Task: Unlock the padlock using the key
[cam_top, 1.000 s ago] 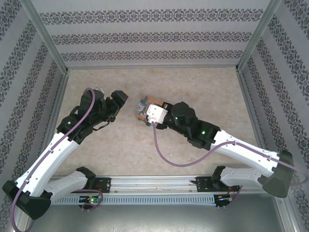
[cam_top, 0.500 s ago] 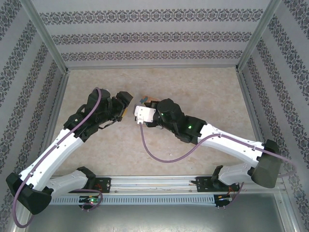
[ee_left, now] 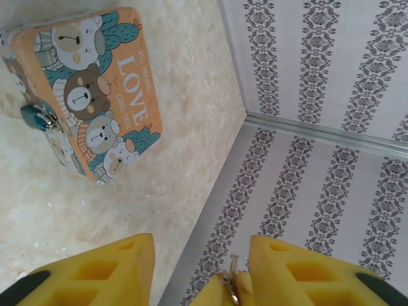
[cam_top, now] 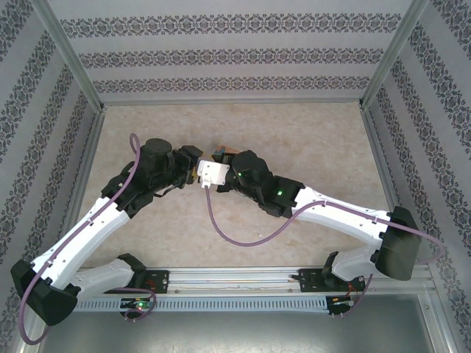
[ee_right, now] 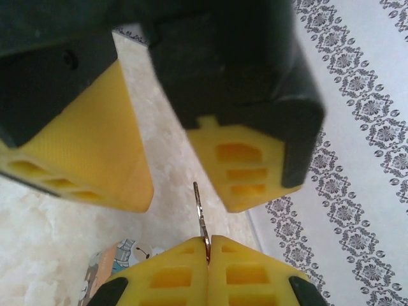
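Yellow moulded plastic, hollowed into blocky pockets, makes up the fingers of both tools. The right tool point(ee_right: 208, 245) is pinched fully closed on the key point(ee_right: 201, 213), a thin, flat sliver of grey metal that stands up from the seam between its two pads. The left tool point(ee_left: 199, 248) stands open, one wedge-shaped finger point(ee_right: 95, 159) on each side of the key's blade. The right wrist view shows a gap on both sides.

From the left wrist you get what the right wrist hardly shows. The tin point(ee_left: 89, 89) is a rounded oblong printed in orange with cartoon bears and "LOVE". It lies flat on the pale, mottled, stone-like bench point(ee_left: 191, 102). The padlock point(ee_left: 37, 118) sits against the tin's long left edge, with a small blue-teal body and a shiny metal loop. It is well apart from the key. The right wrist catches just a corner of the tin beneath its fingers.

Overhead, the two white-and-black arms meet tip to tip over the middle of the bench, just left of the tin. Purple cables point(cam_top: 221, 224) loop from their wrists. Key and padlock are too small to make out from up there. Walls papered in grey damask stripes stand around the bench.
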Available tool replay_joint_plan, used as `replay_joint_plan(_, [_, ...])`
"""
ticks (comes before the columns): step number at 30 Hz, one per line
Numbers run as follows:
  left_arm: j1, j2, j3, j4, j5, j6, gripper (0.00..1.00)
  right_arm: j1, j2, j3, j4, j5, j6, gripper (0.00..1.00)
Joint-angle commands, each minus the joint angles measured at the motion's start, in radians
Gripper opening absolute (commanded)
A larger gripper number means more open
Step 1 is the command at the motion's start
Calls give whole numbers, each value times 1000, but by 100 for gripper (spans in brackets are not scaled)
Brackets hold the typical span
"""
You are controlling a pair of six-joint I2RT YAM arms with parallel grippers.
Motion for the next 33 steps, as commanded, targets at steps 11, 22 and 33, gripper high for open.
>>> replay_joint_plan(11, [-11, -1, -21, 28, -4, -85, 17, 21, 8, 22, 41, 19, 28, 0])
replay_joint_plan(22, [-11, -17, 4, -12, -74, 30, 0, 21, -40, 0, 10, 30, 91, 24])
replay_joint_plan(33, [2, -38, 56, 4, -134, 509, 0, -81, -215, -78, -56, -208, 494, 53])
